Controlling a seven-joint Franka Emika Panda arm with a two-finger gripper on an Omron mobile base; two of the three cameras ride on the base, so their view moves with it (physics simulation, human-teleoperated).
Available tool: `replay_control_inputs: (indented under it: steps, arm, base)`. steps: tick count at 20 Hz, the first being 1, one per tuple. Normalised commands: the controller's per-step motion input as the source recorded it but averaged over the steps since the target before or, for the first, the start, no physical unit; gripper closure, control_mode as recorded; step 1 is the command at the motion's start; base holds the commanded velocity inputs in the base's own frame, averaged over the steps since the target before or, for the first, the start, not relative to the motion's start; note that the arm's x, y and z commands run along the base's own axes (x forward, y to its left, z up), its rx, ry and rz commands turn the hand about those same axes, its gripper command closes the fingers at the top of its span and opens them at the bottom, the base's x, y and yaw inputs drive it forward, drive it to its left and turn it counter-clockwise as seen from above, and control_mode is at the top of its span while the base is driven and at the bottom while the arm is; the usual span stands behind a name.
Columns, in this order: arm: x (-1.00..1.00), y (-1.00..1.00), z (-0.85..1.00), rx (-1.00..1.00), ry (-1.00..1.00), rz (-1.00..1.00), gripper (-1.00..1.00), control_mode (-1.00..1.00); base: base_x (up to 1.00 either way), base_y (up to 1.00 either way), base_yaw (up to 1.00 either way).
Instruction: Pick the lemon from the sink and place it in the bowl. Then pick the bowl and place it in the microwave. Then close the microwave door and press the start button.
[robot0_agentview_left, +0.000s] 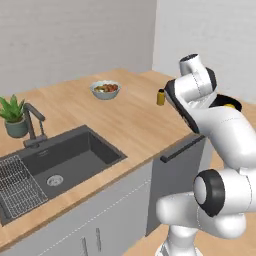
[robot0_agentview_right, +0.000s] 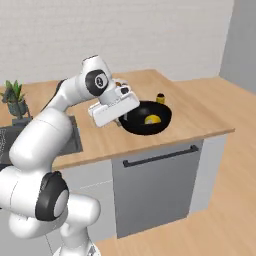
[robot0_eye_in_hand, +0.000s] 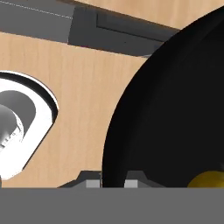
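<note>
Right base view has the black bowl (robot0_agentview_right: 146, 119) held upright in the air, mouth facing up, with the lemon (robot0_agentview_right: 152, 120) lying inside it, a bit right of centre. The lemon's long axis runs roughly left to right. The gripper (robot0_agentview_right: 121, 119) is at the bowl's 9 o'clock rim, fingers pinched shut on that edge. A small yellow bottle (robot0_agentview_right: 160, 97) stands just beyond the bowl at about 1 o'clock. The sink (robot0_agentview_left: 65, 162) is well off to the left.

We see the bowl (robot0_eye_in_hand: 175, 109) cut off at the hand view's right edge; the arm hides most of it from the left base view; the lemon (robot0_eye_in_hand: 209, 179) shows partly.
</note>
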Motion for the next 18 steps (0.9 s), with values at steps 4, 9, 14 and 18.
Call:
replay_control_inputs:
  steps: [4,9,14,18]
  arm:
    - [0.00,0.00,0.00,0.00,0.00,0.00,1.00,1.00]
    - [0.00,0.00,0.00,0.00,0.00,0.00,1.00,1.00]
    - [0.00,0.00,0.00,0.00,0.00,0.00,1.00,1.00]
    - [0.00,0.00,0.00,0.00,0.00,0.00,1.00,1.00]
  base:
    - [-0.26,0.02,-0.83]
    - [-0.05,0.08,-0.83]
    - [0.00,0.08,-0.72]
    - [0.16,0.38,-0.65]
